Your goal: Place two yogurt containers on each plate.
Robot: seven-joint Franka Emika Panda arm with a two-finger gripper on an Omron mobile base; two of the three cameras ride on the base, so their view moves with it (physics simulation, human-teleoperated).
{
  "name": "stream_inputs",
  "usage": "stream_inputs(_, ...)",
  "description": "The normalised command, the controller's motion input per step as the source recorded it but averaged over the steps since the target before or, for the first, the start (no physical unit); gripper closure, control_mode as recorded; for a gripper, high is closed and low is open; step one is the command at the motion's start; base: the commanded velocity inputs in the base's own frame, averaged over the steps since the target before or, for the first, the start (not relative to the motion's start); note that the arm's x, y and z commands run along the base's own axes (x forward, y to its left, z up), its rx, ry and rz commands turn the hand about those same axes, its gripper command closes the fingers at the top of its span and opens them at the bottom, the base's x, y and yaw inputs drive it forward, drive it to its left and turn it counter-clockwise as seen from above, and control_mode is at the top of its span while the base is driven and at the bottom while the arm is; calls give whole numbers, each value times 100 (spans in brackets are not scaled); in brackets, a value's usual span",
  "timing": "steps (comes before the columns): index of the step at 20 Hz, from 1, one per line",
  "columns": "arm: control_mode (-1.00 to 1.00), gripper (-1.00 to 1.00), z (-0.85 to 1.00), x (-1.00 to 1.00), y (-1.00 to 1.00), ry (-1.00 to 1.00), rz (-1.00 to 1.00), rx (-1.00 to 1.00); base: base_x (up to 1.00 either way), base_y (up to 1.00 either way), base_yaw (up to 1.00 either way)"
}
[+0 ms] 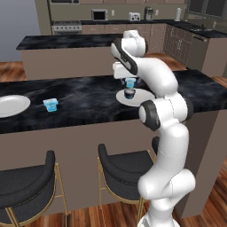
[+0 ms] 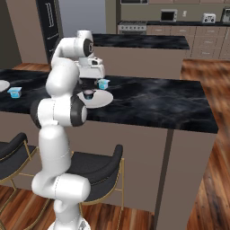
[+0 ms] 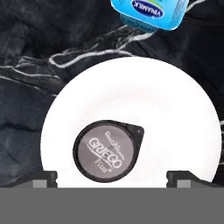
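Black marbled surface [image 1: 84, 99] of a kitchen island: jaws spread wide, empty, above the dark yogurt cup [image 3: 107, 151] resting on the near plate [image 3: 175, 109]; one blue cup [image 3: 148, 13] sits just beyond its rim, another [image 1: 50, 104] beside the far plate [image 1: 11, 105].

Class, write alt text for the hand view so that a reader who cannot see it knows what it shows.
A dark yogurt cup sits on a white plate, seen from above between the open gripper's two finger tips. A light blue yogurt cup stands on the black marble counter just beyond the plate's far rim.
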Motion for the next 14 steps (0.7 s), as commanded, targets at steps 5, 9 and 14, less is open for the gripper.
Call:
stream_inputs(5, -100, -100, 0, 7, -45, -43, 2, 13, 0, 0, 0)
stream_inputs(9, -100, -100, 0, 1, -31, -28, 1, 6, 0, 0, 0)
stream_inputs(14, -100, -100, 0, 27, -1, 8, -4, -2, 0, 0, 0)
